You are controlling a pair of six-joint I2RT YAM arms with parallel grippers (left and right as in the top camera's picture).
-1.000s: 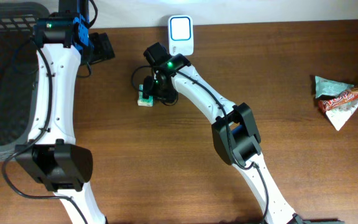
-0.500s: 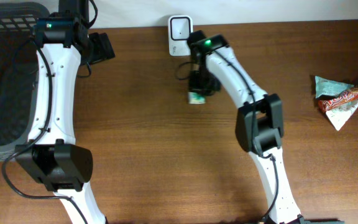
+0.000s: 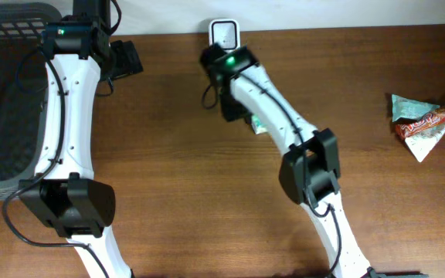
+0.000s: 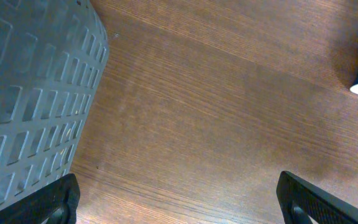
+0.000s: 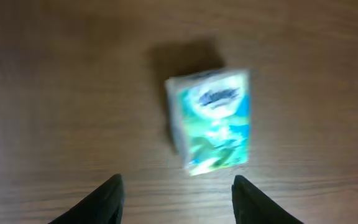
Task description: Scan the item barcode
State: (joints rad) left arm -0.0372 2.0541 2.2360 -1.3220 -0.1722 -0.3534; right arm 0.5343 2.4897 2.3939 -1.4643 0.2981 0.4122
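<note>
The item, a small green and white pack (image 5: 211, 118), lies blurred on the wooden table in the right wrist view, just beyond my right gripper (image 5: 178, 190). That gripper is open and nothing sits between its dark fingertips (image 5: 114, 190). In the overhead view the pack (image 3: 258, 123) peeks out beside the right arm, below the white scanner (image 3: 224, 32) at the table's back edge. My right gripper (image 3: 232, 108) hangs to the pack's left. My left gripper (image 3: 126, 58) is open wide over bare wood (image 4: 179, 208) near the basket.
A dark grey mesh basket (image 3: 6, 93) fills the far left, and its wall (image 4: 30, 93) shows in the left wrist view. A crumpled snack wrapper (image 3: 423, 122) lies at the far right. Bare brown wood spreads between them.
My right arm carried the pack from left of the scanner to its right, then let it go. The pack now lies on the table and the gripper has drawn back left. The left arm is still.
</note>
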